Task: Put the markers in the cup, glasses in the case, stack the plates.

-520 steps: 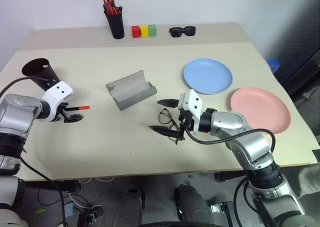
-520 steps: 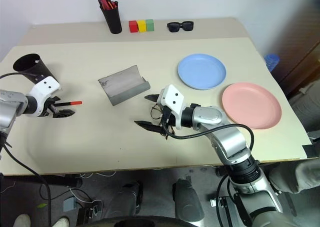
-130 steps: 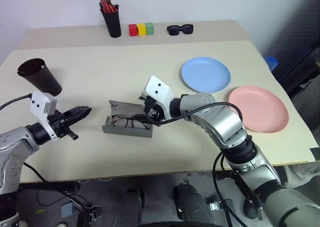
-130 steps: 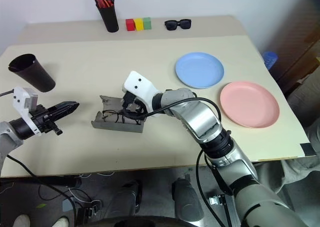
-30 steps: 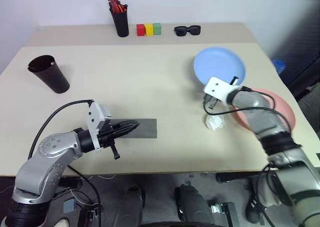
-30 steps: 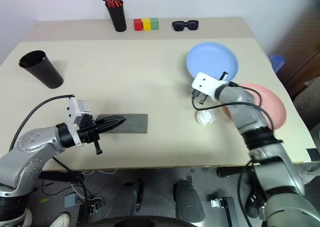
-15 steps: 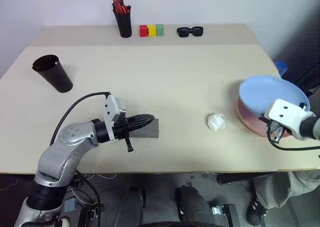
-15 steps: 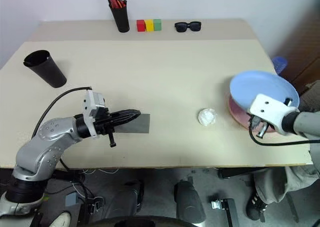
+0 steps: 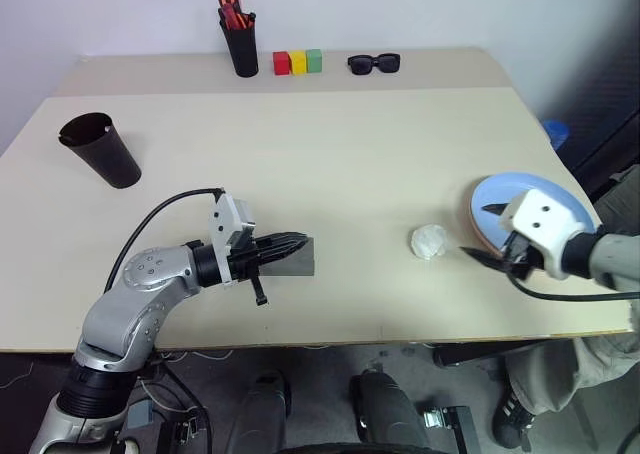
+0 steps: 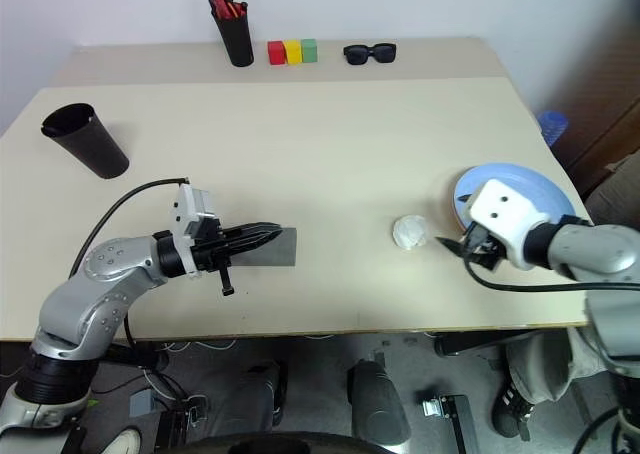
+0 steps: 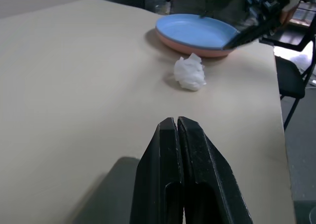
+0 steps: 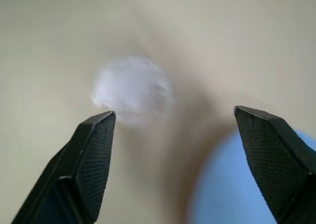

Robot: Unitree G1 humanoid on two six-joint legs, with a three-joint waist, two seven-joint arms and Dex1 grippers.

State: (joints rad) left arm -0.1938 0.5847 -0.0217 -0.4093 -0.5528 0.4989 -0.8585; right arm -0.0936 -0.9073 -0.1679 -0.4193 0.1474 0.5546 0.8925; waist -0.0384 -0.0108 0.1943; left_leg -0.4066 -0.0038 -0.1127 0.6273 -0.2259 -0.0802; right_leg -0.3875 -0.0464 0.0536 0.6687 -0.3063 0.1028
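Even, bright overhead light — soft short shadows, no glare on the table point(image 9: 350, 154). The right wrist view is blurred, the crumpled tissue point(image 12: 132, 91) hazy — fingertips point(image 12: 94, 160) sharp.

Both arms are built of rounded, silver-grey metallic segments joined by black collars. Each wrist carries a white, boxy housing with small dark dots on its face. A black cable loops from each housing back along the forearm. The left gripper point(image 9: 290, 242) has two slim black fingers, smooth and tapering to rounded tips. The right gripper point(image 9: 480, 232) has two black fingers ending in narrow points; its fingertips point(image 12: 94, 157) bear a fine cross-hatched texture on their inner faces.
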